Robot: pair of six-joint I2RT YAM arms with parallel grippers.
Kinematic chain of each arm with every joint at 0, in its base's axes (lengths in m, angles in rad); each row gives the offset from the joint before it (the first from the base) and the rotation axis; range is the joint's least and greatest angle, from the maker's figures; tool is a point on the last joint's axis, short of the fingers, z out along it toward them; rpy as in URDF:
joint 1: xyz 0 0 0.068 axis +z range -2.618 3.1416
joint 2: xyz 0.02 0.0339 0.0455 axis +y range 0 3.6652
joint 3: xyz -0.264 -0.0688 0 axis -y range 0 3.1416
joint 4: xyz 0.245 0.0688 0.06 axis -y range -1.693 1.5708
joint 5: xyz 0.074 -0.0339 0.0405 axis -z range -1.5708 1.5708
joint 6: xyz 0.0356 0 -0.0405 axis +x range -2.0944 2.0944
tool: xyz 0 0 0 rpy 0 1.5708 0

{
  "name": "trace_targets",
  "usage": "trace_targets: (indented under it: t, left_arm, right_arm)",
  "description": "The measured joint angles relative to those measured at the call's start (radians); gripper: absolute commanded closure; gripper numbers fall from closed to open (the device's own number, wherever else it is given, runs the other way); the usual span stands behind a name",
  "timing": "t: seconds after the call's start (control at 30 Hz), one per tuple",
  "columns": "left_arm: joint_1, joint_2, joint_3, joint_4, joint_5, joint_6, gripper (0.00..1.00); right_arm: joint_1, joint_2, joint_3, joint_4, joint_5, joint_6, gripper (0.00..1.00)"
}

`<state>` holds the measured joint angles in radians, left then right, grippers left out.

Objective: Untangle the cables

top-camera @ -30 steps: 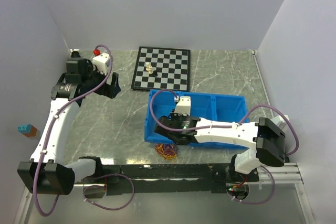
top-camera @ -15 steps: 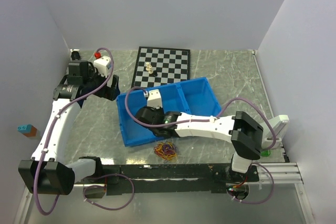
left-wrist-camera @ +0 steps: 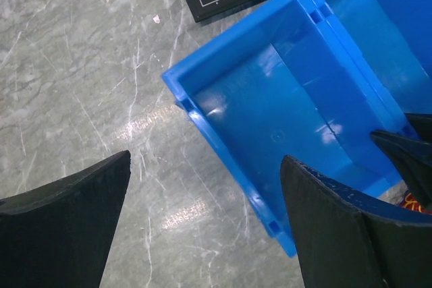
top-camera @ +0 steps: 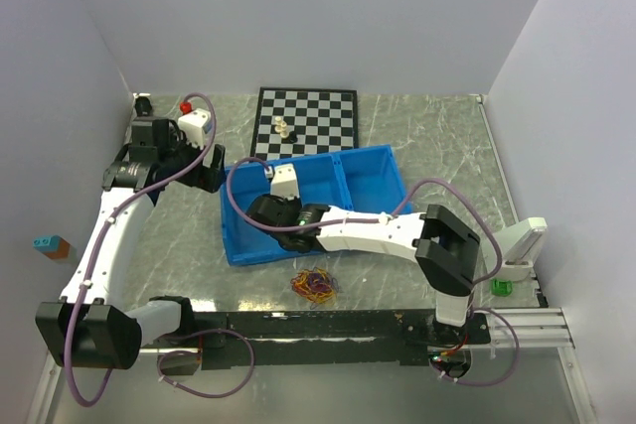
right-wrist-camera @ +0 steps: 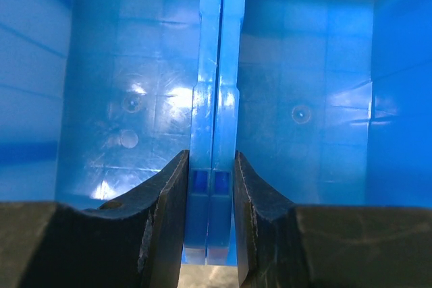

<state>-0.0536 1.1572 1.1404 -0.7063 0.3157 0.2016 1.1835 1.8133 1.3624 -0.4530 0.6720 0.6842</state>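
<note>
A small tangle of coloured cables (top-camera: 316, 285) lies on the table near the front edge, just in front of a blue three-compartment bin (top-camera: 318, 156). My right gripper (top-camera: 283, 213) reaches into the bin and is shut on its left divider (right-wrist-camera: 214, 65); the fingers (right-wrist-camera: 169, 193) press it from both sides. My left gripper (top-camera: 204, 168) is open and empty, hovering over bare table just left of the bin's left corner (left-wrist-camera: 177, 85). A sliver of the tangle (left-wrist-camera: 413, 202) shows at the right edge of the left wrist view.
A chessboard (top-camera: 306, 122) with chess pieces (top-camera: 283, 130) lies behind the bin, and its edge is close to the bin's far rim. A red object (top-camera: 185, 106) sits at the back left. A green object (top-camera: 501, 287) sits at the front right. Walls enclose the table.
My right gripper has dragged the blue bin left and toward the back, turning it; the tangle now lies apart from it. The left arm has barely moved.
</note>
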Motion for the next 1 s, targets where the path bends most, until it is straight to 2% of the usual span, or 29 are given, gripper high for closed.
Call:
trace_targets:
  t: [0.1,0.17,0.2,0.43,0.6,0.73,0.83,0.97,1.0]
  left_arm:
    - [0.000,-0.001,-0.007,0.000,0.000,0.000,0.03]
    - [0.000,0.000,-0.011,0.000,0.000,0.000,0.03]
    - [0.000,0.000,-0.013,0.001,0.000,0.000,0.03]
    - [0.000,0.004,-0.063,0.003,0.005,0.014,0.04]
    - [0.000,0.018,-0.117,0.005,0.008,0.021,0.03]
    - [0.000,0.018,-0.188,0.011,0.011,0.021,0.03]
    - [-0.002,0.019,-0.229,0.014,0.010,0.017,0.03]
    - [-0.010,0.035,-0.249,0.043,0.008,0.012,0.01]
    - [-0.015,0.041,-0.252,0.058,0.004,0.011,0.03]
  right_arm:
    - [-0.003,0.027,0.031,-0.002,-0.006,-0.001,0.43]
    - [-0.004,0.035,0.047,0.006,-0.037,-0.002,0.29]
    - [-0.005,0.037,0.059,0.010,-0.048,-0.002,0.26]
    - [-0.009,0.015,0.085,0.017,-0.067,-0.006,0.27]
    - [-0.063,-0.167,-0.069,-0.012,-0.024,0.037,0.27]
    - [-0.304,-0.422,-0.280,-0.013,-0.017,0.061,0.25]
    - [-0.473,-0.540,-0.383,-0.013,-0.009,0.050,0.23]
    - [-0.556,-0.573,-0.441,-0.005,-0.042,0.015,0.23]
    - [-0.572,-0.563,-0.448,-0.001,-0.056,0.008,0.23]
